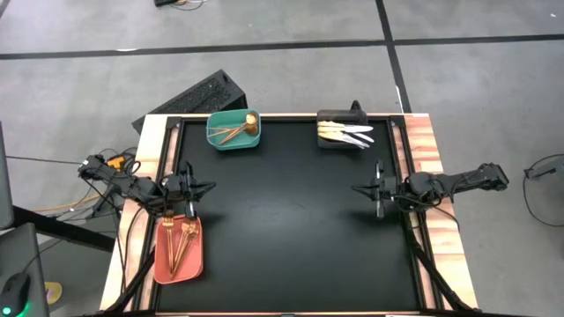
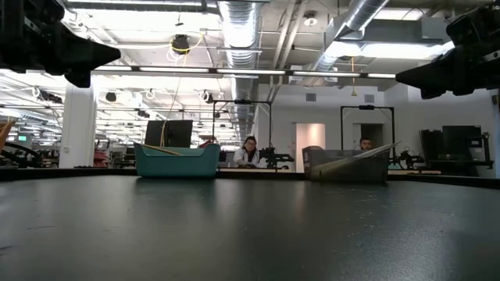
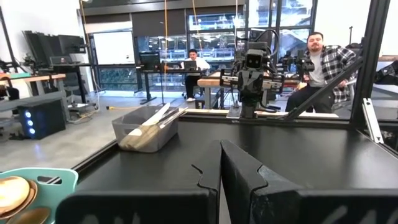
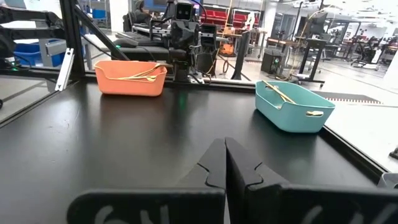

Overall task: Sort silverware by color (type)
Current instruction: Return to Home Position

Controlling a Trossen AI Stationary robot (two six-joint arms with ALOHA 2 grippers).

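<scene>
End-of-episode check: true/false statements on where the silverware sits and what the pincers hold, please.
1. The white-handled pale knives lie in the black rectangular bin. True.
2. The gold spoons share that bin. False: they lie in the teal plastic bin.
3. The gold forks lie in the salmon plastic bin. True.
4. The left pincer grips a fork. False: it is shut on nothing.
5. The right pincer is shut, empty. True.

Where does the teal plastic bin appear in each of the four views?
High view: the teal plastic bin at the table's far edge, left of centre.
Low view: the bin at the far edge, left of centre.
Left wrist view: a good part of the bin, with the spoons in it, near the camera.
Right wrist view: the bin apart from the salmon plastic bin.
Shared landmark: the black tabletop.
</scene>
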